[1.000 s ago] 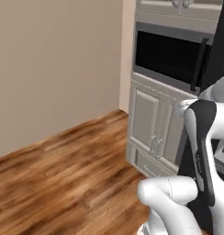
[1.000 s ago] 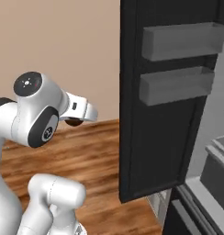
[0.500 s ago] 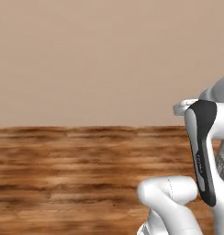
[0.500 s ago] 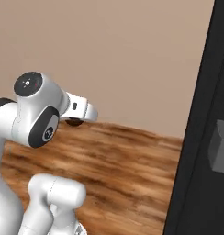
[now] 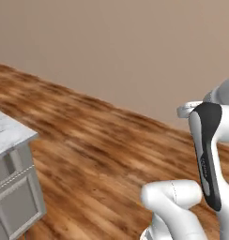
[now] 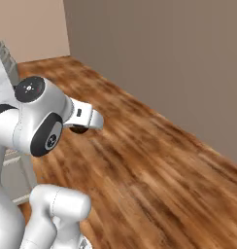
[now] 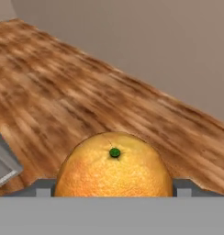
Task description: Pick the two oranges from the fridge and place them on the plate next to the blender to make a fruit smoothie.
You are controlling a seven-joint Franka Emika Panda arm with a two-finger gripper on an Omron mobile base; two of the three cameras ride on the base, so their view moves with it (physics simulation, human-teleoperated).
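Your gripper is closed around an orange, which sits at 6 o'clock in the hand view between two grey finger pieces at 8 and 4 o'clock. The fruit is held clear of the floor, its small green stem dot facing the camera just above its middle. The fingertips themselves are hidden behind the fruit, so you cannot see how wide they stand, only that the orange is wedged between them.

Beyond the orange in that view, a wooden floor stretches from 9 o'clock across to 3 o'clock, and a plain beige wall takes up the 12 to 2 o'clock part. A grey cabinet corner pokes in at 8 o'clock.

In the right base view the white arm rises at 8 o'clock, its wrist reaching toward the centre, with a dark rounded shape under the wrist that is too shadowed for you to identify. The floor runs from 11 o'clock to 4 o'clock, with the wall behind it at 1 o'clock.

In the left base view the arm stands at 4 o'clock, and a grey cabinet with a pale marble top sits at 8 o'clock on the floor, well apart from the arm.
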